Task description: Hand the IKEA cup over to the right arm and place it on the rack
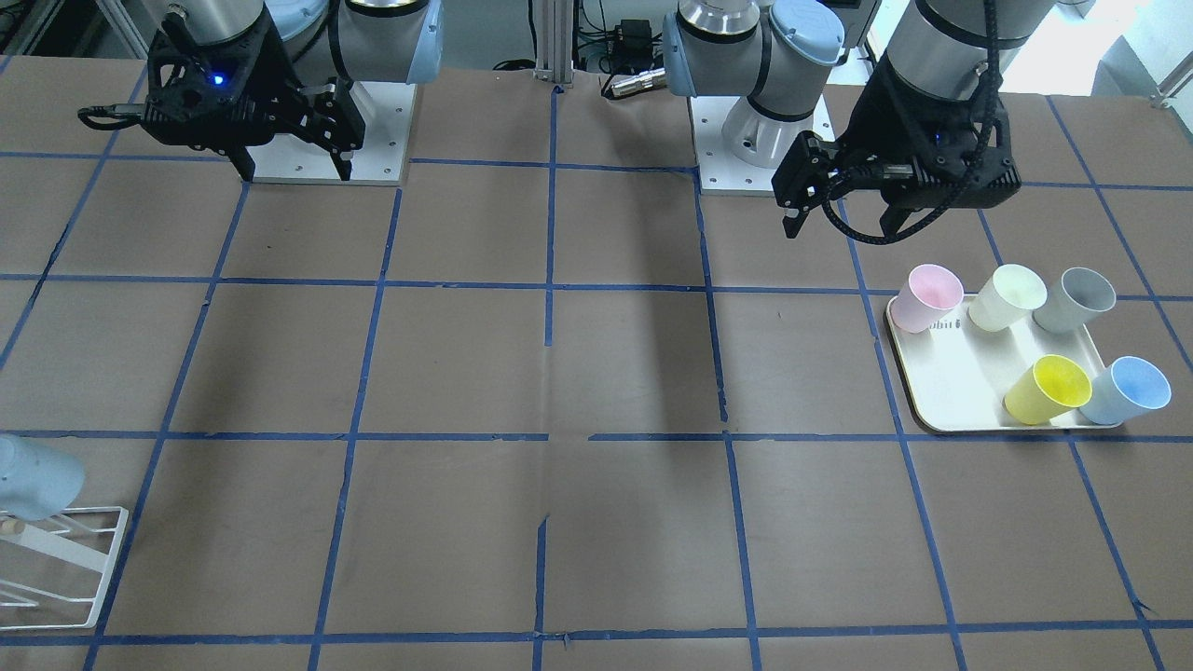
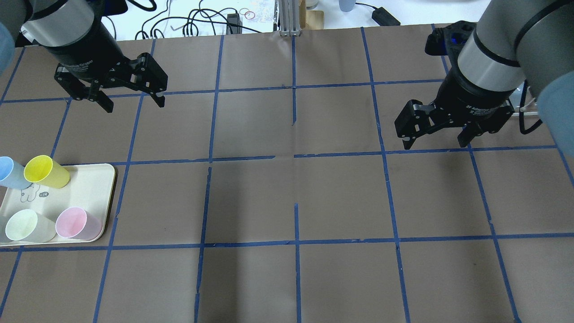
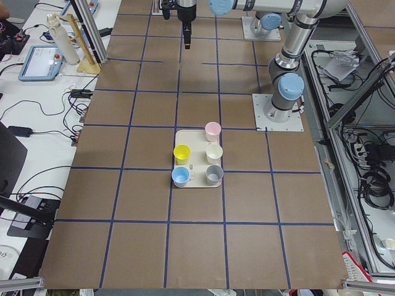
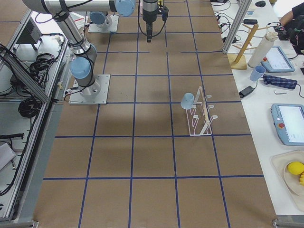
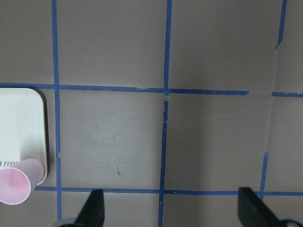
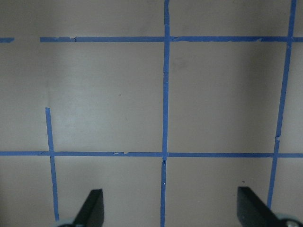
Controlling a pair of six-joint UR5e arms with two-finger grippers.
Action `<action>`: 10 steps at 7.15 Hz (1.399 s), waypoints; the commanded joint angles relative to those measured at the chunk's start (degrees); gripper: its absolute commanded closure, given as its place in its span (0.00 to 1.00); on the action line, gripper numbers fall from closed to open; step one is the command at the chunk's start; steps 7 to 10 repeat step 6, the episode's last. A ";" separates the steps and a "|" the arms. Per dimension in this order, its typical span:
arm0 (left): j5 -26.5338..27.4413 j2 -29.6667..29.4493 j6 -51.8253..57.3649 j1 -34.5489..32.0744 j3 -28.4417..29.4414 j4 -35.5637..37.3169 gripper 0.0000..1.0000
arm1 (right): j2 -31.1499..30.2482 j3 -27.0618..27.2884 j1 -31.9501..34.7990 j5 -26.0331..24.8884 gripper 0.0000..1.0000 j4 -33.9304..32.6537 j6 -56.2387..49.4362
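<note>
The IKEA cup (image 1: 30, 477), dull grey-blue, rests tilted on the white wire rack (image 1: 65, 559) on my right side. It also shows on the rack (image 4: 205, 124) in the exterior right view, as a blue cup (image 4: 187, 100) on the rods. My right gripper (image 2: 435, 143) hangs open and empty above bare table, well away from the rack; it also shows in the front view (image 1: 296, 174). My left gripper (image 2: 134, 105) is open and empty, above the table beyond the tray; it also shows in the front view (image 1: 839, 228).
A cream tray (image 1: 941, 391) on my left side holds a pink cup (image 1: 925, 296), a cream cup (image 1: 1007, 296), a grey cup (image 1: 1074, 300), a yellow cup (image 1: 1048, 390) and a sky-blue cup (image 1: 1126, 390). Blue tape lines grid the brown table.
</note>
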 commanded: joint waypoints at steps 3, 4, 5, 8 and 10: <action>0.18 -0.41 -0.08 0.00 0.67 -0.03 0.00 | -0.78 -0.23 -0.99 -0.67 0.00 1.85 0.76; 0.09 -0.41 -0.08 0.00 0.67 -0.03 0.00 | -1.66 -0.24 -0.99 -2.32 0.00 1.33 0.68; 0.09 -0.41 -0.08 0.00 0.58 -0.03 0.00 | -1.75 0.11 -0.81 -2.60 0.00 1.50 0.76; 0.01 -0.24 -0.08 0.00 0.32 -0.03 0.00 | -1.75 0.12 -0.98 -2.60 0.00 1.50 0.77; 0.01 -0.24 -0.08 0.00 0.32 -0.03 0.00 | -1.75 0.12 -0.98 -2.60 0.00 1.50 0.77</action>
